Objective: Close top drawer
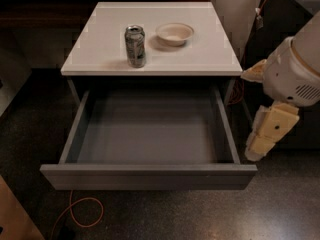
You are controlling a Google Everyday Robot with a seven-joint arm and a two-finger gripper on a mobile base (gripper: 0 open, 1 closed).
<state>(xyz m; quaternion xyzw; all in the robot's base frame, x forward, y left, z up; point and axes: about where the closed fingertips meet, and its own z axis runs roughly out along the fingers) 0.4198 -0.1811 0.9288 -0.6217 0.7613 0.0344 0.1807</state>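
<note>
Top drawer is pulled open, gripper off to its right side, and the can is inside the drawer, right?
No. The camera view shows the can standing on the white cabinet top, beside the bowl, not in the drawer. The top drawer is open, and the gripper is off to its right side.

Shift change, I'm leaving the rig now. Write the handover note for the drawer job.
The gripper hangs low on the right, beside the front corner of the top drawer.
The drawer is pulled far out and is empty inside.
A can and a bowl stand on the white cabinet top.
Done: nothing yet.
Left: push the drawer front in until it shuts.
</note>
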